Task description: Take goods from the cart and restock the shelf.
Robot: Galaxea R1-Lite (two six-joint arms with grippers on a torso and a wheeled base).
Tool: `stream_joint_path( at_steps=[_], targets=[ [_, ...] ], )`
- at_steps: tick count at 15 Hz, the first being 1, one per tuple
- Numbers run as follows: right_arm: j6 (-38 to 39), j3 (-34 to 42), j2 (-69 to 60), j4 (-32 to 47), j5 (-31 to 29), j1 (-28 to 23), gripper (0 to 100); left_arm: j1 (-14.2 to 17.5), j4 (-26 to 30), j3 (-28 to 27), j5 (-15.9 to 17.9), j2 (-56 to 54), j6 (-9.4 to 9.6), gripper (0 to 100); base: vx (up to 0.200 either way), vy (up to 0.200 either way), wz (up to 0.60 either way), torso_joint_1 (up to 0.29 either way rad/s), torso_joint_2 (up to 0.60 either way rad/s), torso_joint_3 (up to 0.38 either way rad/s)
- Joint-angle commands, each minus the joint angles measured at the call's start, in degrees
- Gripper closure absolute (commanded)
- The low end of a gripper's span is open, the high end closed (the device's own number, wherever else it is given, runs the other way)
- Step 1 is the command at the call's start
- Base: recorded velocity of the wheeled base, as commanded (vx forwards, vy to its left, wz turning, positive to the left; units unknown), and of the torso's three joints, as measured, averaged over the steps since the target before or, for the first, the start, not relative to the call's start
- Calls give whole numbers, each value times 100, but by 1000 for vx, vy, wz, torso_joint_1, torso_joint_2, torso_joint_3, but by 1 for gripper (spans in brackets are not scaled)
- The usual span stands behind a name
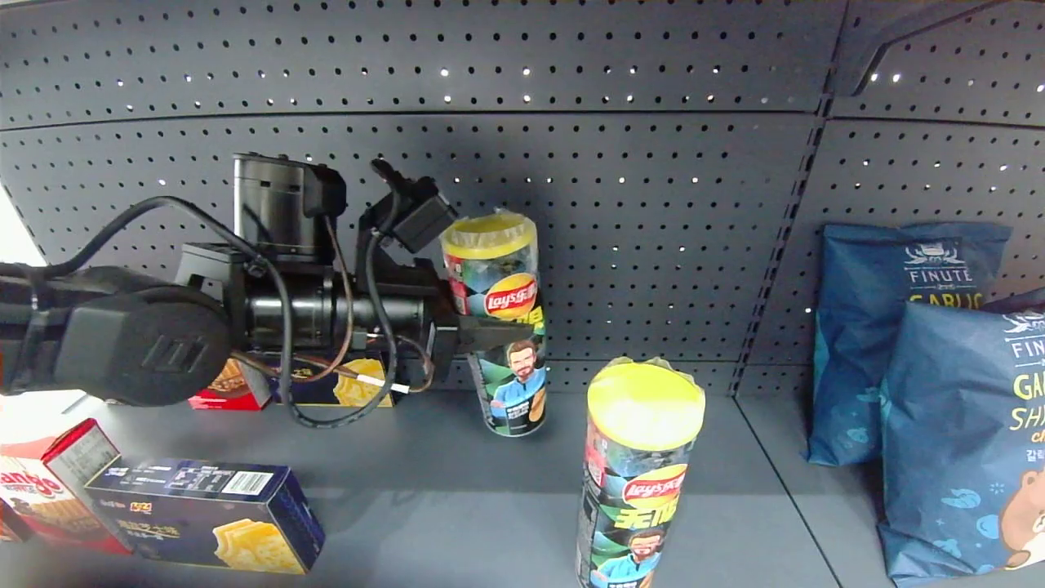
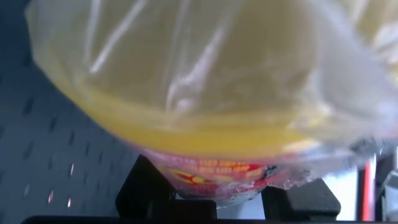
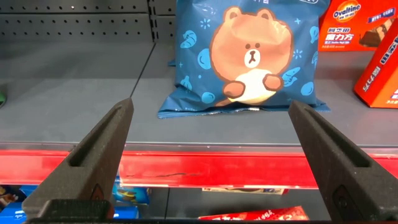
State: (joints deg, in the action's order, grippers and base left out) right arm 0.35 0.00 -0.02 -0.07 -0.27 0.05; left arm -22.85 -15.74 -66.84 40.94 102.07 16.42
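1. Left gripper is clamped on the chip can at mid-height, with one finger crossing the label. This side grip keeps the tube close to upright, ready for setting down.
2. The chip can is at the far side of the shelf, just in front of the pegboard back panel. Whether its base touches the deck cannot be told. Judgement: placement is at hand and release is not yet made.
3. A second can of the same kind stands upright, nearer and to the right, apart from the first. The far position probably leaves room for a row running front to back.
4. Right gripper is spread wide and holds nothing. It faces the same shelf level as the cans, where a bear-printed blue bag stands behind a red rail.
5. Labels:
   - Both cans have yellow lids under clear wrap, a round red-and-yellow logo and a cartoon bearded man.
   - Blue snack bags with pale lettering stand at the right.
   - A blue biscuit box with a barcode and a red box lie at the near left.
   - Print is not transcribed.
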Motion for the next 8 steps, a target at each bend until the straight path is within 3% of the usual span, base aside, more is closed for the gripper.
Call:
stream_joint_path(
  at_steps=[1,3,8],
  targets=[
    [9,0,2,-1,0,4,0,-159,9,-523,-7,621,-7,100,0,0,0,0,0,0],
    [0,0,2,-1,0,4,0,-159,1,-1077,-7,1060,10,100,0,0,0,0,0,0],
    [0,0,2,-1,9,4,0,-150,71,-1762,2,1623,1,100,0,0,0,0,0,0]
  ],
)
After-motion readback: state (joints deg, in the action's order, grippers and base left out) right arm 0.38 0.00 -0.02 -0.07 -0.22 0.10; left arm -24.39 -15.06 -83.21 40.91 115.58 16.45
